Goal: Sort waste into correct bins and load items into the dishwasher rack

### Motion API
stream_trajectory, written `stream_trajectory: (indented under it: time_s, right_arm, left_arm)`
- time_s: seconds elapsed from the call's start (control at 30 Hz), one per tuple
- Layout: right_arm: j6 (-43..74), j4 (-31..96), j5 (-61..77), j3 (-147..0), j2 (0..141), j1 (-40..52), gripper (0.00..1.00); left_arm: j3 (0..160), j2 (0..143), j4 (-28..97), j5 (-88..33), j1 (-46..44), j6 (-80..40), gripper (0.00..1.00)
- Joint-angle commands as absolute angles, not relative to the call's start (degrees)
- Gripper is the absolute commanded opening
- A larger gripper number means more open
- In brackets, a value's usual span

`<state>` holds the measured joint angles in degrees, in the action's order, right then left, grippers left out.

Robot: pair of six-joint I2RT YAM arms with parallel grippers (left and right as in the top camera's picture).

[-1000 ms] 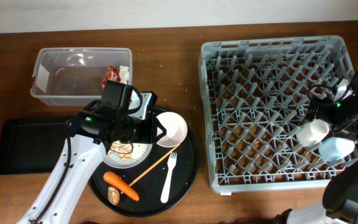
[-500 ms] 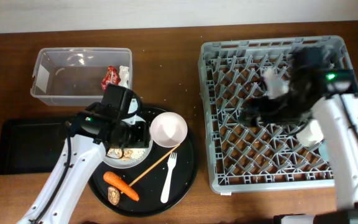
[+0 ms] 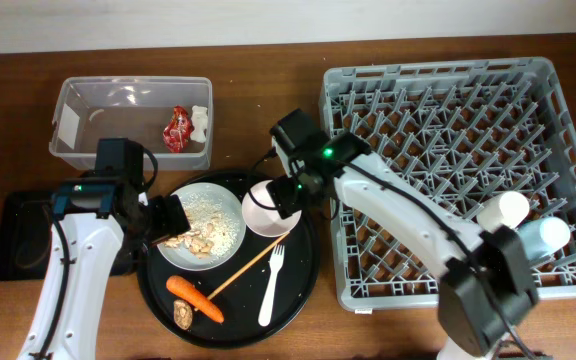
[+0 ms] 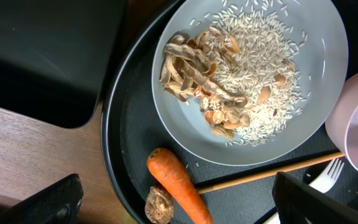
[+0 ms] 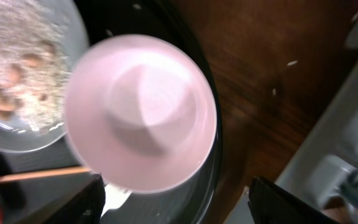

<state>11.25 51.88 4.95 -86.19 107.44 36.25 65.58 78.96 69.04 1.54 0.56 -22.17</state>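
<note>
Rice grains (image 4: pixel 260 50) and curled brown bits (image 4: pixel 185 68) heap on the glossy round plate (image 4: pixel 319 68), near a smooth orange carrot (image 4: pixel 173 180). Left gripper (image 4: pixel 178 200) gapes wide at the plate's rim; right gripper (image 5: pixel 173 204), less spread, hangs above the blurred white bowl (image 5: pixel 142 112). Tines and handle of the fork (image 4: pixel 329 171) show.

The red wrapper (image 3: pixel 176 128) and white scrap (image 3: pixel 200 121) lie in the clear tub (image 3: pixel 98 135) at far left, the black tray (image 3: pixel 23 240) nearer, the plate (image 3: pixel 236 228) of rice crumbs (image 3: pixel 206 215), upright bowl (image 3: pixel 263 212), carrot (image 3: pixel 194 297) and fork (image 3: pixel 272 283) at centre, and the white cup (image 3: pixel 503 211) and blue cup (image 3: pixel 547 236) in the grey rack (image 3: pixel 418 130) at right.
</note>
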Motion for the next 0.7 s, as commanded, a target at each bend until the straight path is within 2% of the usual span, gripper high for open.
stream_trajectory:
  time_s: [0.0, 0.17, 0.4, 0.5, 0.67]
  right_arm:
    - [12.8, 49.6, 3.6, -86.6, 112.6, 36.3, 0.72]
    - [15.6, 48.6, 0.7, -86.6, 117.1, 36.3, 0.57]
    - [15.6, 49.1, 0.8, -86.6, 117.4, 36.3, 0.11]
    - [15.5, 50.4, 0.5, -87.8, 116.9, 36.2, 0.04]
    - [15.5, 58.2, -0.8, -95.5, 112.4, 32.6, 0.04]
  left_arm:
    - [65.7, 79.0, 69.1, 1.9, 0.8, -22.7, 0.97]
    - [65.7, 79.1, 69.1, 1.9, 0.8, -22.7, 0.97]
    - [65.7, 79.1, 69.0, 1.9, 0.8, -22.7, 0.97]
    - [65.7, 79.1, 69.0, 1.9, 0.8, -22.7, 0.97]
    - [65.7, 79.1, 69.0, 2.0, 0.8, -22.7, 0.97]
